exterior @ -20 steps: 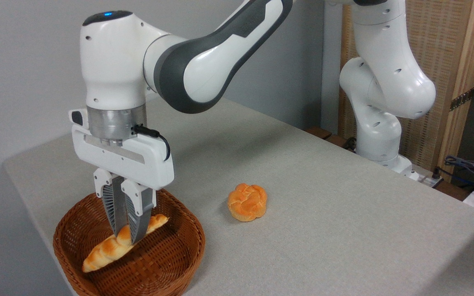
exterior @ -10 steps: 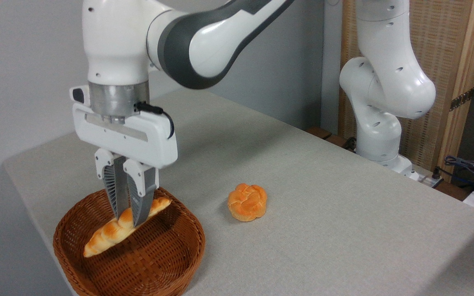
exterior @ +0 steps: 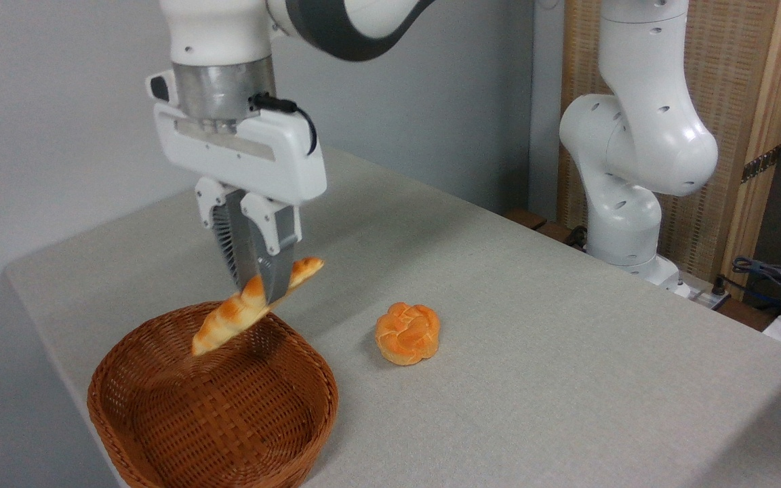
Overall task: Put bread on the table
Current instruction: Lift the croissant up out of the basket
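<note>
Nearest, at the table's front-left corner, sits the round brown woven wicker basket [exterior: 213, 407], nothing lying in it; above its far rim hangs the elongated golden-brown braided loaf [exterior: 248, 308], clear of the weave and tilted, its left end drooping toward the basket, its right end cocked up; the white two-finger gripper [exterior: 260, 288] pinches the loaf a little right of its middle, fingers pressed against its sides. A little farther in, near the middle of the large light grey fabric-textured table [exterior: 533, 352], rests a small round orange knotted bun [exterior: 407, 333], alone and well apart from the loaf; beyond it, at the far right edge, stands the white arm's base [exterior: 624, 224] before a wood-framed woven screen [exterior: 716, 88]. I'd judge the carry is in hand: lifted out, not yet set down; the next move calls for travel sideways past the basket rim to bare cloth, clear of the bun, then lowering before the fingers part.
</note>
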